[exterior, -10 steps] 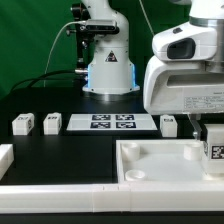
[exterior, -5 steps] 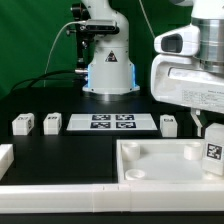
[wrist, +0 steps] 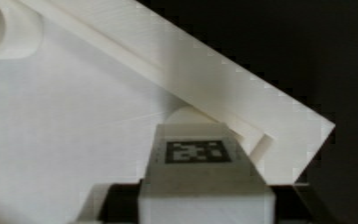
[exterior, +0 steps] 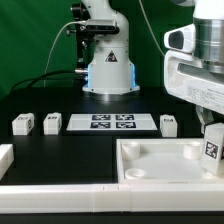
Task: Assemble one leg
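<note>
Green cloth hangs behind a black bench point(exterior: 60, 140), with the arm's own base point(exterior: 108, 70) standing at the back.

The tool point(exterior: 211, 130) is closed on the leg point(exterior: 212, 152), its two fingers pressed to the sides of the small white post. The tagged face shows clearly in the wrist view. The leg stands upright, being turned into the corner socket of the big white tray point(exterior: 150, 170) on the exterior view's right, close to the raised wall.

Farther out, the marker board point(exterior: 112, 122) lies flat mid-bench. One more small block point(exterior: 169, 125) sits just beside it on the exterior view's right, and two blocks point(exterior: 36, 123) sit on its left.

The likely risk is a bad seat. If the post is turned in crooked, it could jam, tip in the grip or push the tray along. A light pinch on smooth plastic could also let it twist.

No brand or words can be read. The markings are black-and-white square tags, on the held leg, the board and the blocks, a warning triangle on the base at the back and a printed label on the gripper.
</note>
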`<control>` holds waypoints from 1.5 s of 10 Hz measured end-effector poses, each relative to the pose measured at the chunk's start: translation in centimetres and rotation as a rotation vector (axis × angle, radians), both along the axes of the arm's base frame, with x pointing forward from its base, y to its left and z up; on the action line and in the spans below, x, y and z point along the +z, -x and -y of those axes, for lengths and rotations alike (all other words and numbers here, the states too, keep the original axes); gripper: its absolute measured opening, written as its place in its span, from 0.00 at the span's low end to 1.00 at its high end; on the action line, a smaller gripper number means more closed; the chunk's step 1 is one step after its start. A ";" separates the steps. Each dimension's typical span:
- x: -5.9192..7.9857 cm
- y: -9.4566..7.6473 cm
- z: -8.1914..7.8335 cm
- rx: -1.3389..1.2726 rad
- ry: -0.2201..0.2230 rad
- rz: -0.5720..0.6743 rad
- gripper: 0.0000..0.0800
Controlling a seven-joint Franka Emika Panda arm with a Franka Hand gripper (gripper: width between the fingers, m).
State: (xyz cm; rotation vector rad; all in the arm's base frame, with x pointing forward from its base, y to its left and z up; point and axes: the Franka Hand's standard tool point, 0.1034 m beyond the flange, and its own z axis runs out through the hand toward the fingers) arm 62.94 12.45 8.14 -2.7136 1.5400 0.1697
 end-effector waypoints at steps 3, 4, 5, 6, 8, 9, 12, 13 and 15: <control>0.0 0.0 -0.1 0.059 -0.005 0.004 0.59; 0.0 0.1 -0.1 0.113 -0.006 0.005 0.76; -0.1 0.2 -0.1 0.262 -0.017 0.005 0.80; -0.1 0.3 -0.1 0.389 -0.029 0.008 0.81; -0.2 0.4 0.0 0.657 -0.051 0.019 0.81; -0.2 0.4 0.1 0.799 -0.058 0.026 0.81; -0.2 0.4 0.1 1.155 -0.090 0.049 0.81; -0.2 0.4 0.2 1.267 -0.099 0.055 0.81; -0.2 0.3 0.4 1.516 -0.121 0.067 0.81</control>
